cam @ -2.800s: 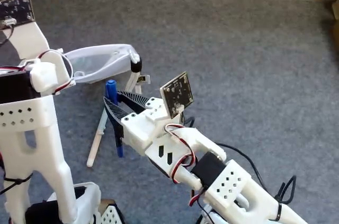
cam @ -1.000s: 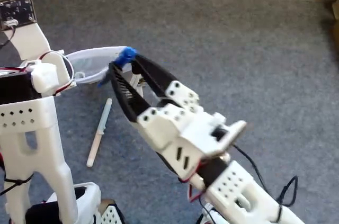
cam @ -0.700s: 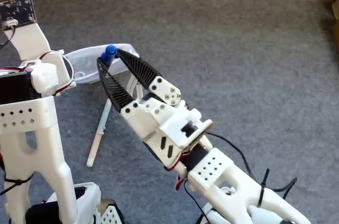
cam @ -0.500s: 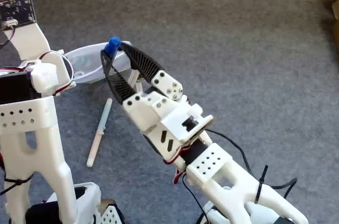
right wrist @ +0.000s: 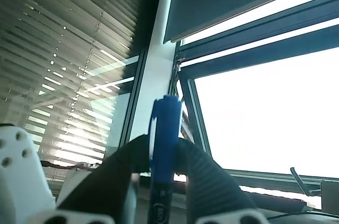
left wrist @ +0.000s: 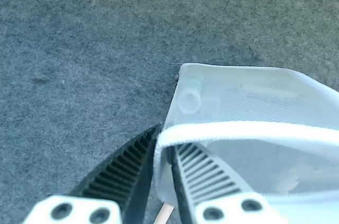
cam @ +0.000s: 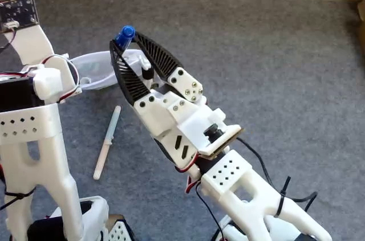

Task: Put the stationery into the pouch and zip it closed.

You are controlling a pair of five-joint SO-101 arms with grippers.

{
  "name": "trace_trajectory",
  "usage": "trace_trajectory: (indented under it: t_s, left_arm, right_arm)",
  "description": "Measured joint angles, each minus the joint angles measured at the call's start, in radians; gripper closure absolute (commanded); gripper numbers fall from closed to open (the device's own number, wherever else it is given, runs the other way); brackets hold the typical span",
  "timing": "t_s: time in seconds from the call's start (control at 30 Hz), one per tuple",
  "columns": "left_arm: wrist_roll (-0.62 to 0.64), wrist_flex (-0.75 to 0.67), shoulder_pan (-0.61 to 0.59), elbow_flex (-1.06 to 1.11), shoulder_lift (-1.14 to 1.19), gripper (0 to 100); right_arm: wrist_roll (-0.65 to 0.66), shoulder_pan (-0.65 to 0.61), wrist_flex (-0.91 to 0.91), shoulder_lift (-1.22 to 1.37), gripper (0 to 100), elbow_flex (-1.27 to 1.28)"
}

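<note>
Right gripper [cam: 123, 43] is clamped on the blue pen [cam: 125, 34], upper left of the high view. The black fingers pinch the barrel and the capped end pokes out past the fingertips. In the right wrist view the same gripper [right wrist: 163, 148] holds the pen [right wrist: 165, 123] upright at centre frame, with a bright window [right wrist: 275, 118] and blinds [right wrist: 69, 75] behind it. In the high view, gripper and pen overlap the right end of the pouch [cam: 97, 70]. Can't tell how high above it they are. Left gripper [left wrist: 165, 142] is closed on the pouch [left wrist: 249, 102] rim, one finger on each side, mouth held open. A pale cylinder [left wrist: 189, 97] shows through the mesh near the corner. A white pen [cam: 106, 141] lies on the grey carpet [cam: 274, 53] lower left, between the two arms, apart from the pouch.
</note>
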Motion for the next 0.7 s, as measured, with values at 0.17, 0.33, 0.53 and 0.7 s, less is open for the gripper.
trace_trajectory:
  t_s: [0.17,0.33,0.53,0.7]
  left_arm:
    - [0.0,0.0,0.0,0.005,0.0,99]
    - [0.0,0.0,0.003,0.005,0.0,99]
    - [0.0,0.0,0.005,0.005,0.0,99]
    - [0.0,0.0,0.005,0.005,0.0,99]
  right_arm:
    - [0.0,0.005,0.0,0.046,99.3,0.0]
    - [0.0,0.031,-0.04,0.189,99.3,0.0]
    - [0.006,0.034,-0.106,0.238,99.3,0.046]
    - [0.006,0.034,-0.109,0.238,99.3,0.11]
